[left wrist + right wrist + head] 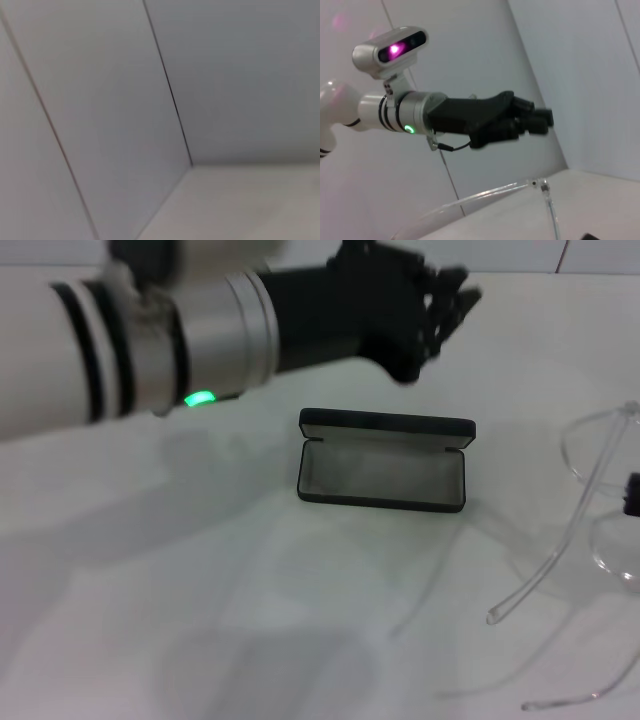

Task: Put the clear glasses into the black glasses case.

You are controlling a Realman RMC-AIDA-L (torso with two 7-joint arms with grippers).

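The black glasses case [385,475] lies open in the middle of the white table [200,620], grey lining showing and lid standing at its far side. The clear glasses [575,512] hang above the table at the right edge, their thin arms reaching toward me and casting shadows below. Only a black tip of my right gripper [632,495] shows, shut on the glasses' front. The right wrist view catches the clear frame [490,192] close up. My left gripper [445,305] is held in the air beyond the case, with nothing in it, and also appears in the right wrist view [537,120].
My left forearm [150,345] crosses the upper left of the head view, above the table. White wall panels [125,125] rise behind the table's back edge. Bare tabletop spreads left of and in front of the case.
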